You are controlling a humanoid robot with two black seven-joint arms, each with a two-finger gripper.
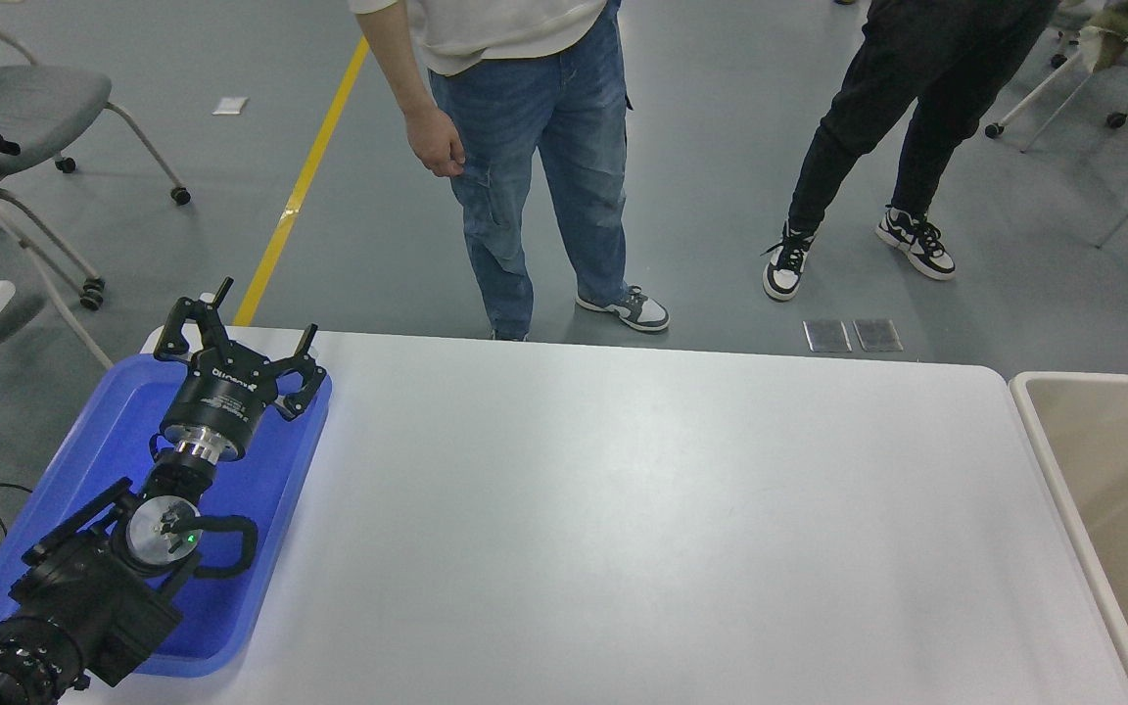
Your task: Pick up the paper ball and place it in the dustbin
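Head view: left gripper, jaws spread, over blue tray; label unreadable.

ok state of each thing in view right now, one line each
left end effector: open, holding nothing, parked over the blue tray
blue tray: flat on the table's left end, only the arm above it
dustbin: upright beside the table's right end, no paper seen in the visible part
paper ball: not in view
right end effector: only a dark tip at the right edge
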